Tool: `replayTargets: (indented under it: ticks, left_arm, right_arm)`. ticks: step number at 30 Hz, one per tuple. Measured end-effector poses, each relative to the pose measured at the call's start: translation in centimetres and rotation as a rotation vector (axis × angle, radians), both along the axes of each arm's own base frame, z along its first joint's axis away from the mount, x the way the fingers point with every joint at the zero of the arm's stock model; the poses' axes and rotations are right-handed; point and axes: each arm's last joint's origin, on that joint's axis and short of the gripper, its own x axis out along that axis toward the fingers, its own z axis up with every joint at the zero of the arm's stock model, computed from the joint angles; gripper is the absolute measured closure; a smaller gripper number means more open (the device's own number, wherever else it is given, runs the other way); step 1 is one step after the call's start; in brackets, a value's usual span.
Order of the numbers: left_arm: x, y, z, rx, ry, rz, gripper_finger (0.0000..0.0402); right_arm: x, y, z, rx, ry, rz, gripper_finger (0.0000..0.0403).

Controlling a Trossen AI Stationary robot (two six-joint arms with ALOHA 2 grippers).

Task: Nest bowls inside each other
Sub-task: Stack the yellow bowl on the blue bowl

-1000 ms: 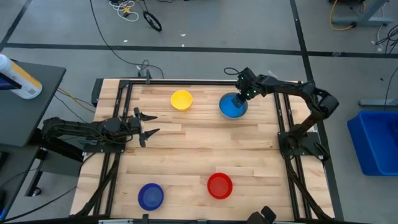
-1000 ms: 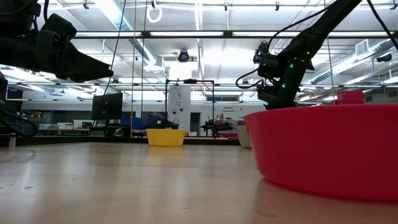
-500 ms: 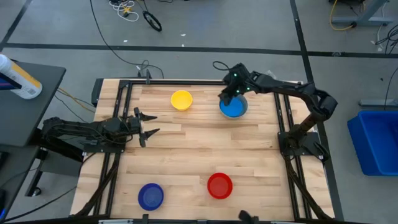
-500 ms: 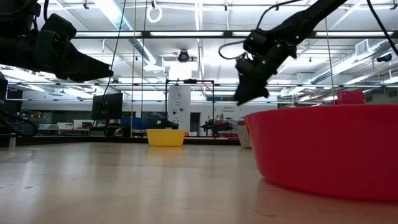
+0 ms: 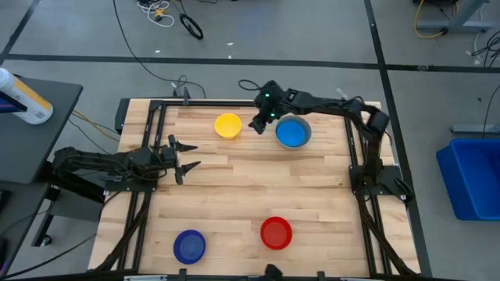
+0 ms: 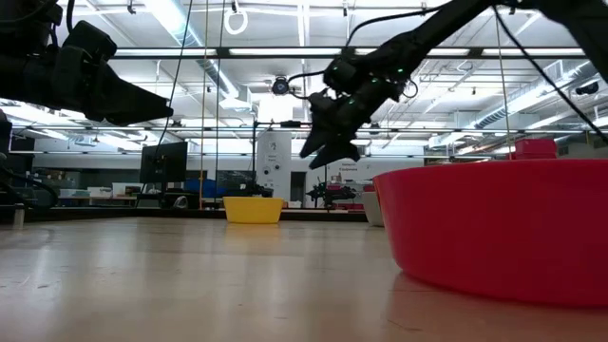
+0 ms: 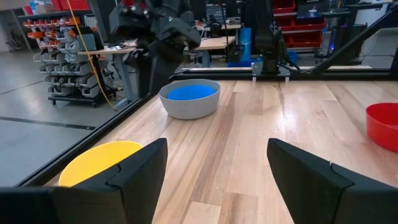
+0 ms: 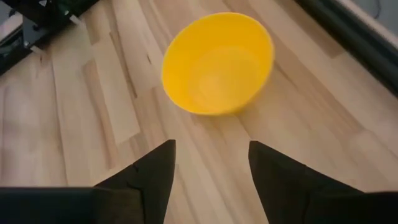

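We see the right gripper (image 5: 255, 123), fingers spread and empty, between the small round yellow plastic bowl (image 5: 228, 126) and the light blue bowl nested in grey (image 5: 293, 133); left gripper (image 5: 186, 158) waits spread.

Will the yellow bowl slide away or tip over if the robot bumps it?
The yellow bowl looks like thin, smooth plastic, so it is probably light and might skid on the wooden table. It sits upright and looks wide and low, so it would likely slide rather than tip.
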Motion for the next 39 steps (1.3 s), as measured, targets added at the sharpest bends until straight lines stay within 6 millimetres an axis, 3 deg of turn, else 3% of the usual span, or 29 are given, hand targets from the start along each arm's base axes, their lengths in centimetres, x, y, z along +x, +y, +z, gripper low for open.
replayTargets:
  ticks: [9,16,20,24,29,33,35,39]
  left_arm:
    - [0.0,0.0,0.0,0.002,-0.001,0.001,0.0116]
    - [0.0,0.0,0.0,0.002,-0.002,0.0,0.0116]
    - [0.0,0.0,0.0,0.002,-0.002,0.0,0.0116]
    - [0.0,0.0,0.0,0.002,-0.002,0.0,0.0116]
    - [0.0,0.0,0.0,0.007,-0.001,0.0,0.0116]
    - [0.0,0.0,0.0,0.007,-0.002,0.0,0.0116]
    - [0.0,0.0,0.0,0.008,-0.001,0.0,0.0116]
    - [0.0,0.0,0.1,0.013,-0.004,0.001,0.0116]
  right_arm:
    - [3.4,-0.8,0.8,0.008,0.012,0.03,0.0197]
    - [3.9,-2.4,-0.7,0.126,-0.02,0.004,0.0192]
    - [3.7,-3.0,-0.5,0.135,-0.04,-0.012,0.0195]
    - [3.5,-3.5,-0.1,0.265,-0.121,0.05,0.0204]
    - [5.6,-2.5,2.2,0.328,-0.387,0.209,0.0209]
    - [6.9,-1.3,3.3,0.293,-0.466,0.187,0.0206]
    - [7.3,-0.3,2.6,0.247,-0.414,0.15,0.0205]
    - [8.4,1.3,-0.5,0.212,-0.292,0.155,0.0208]
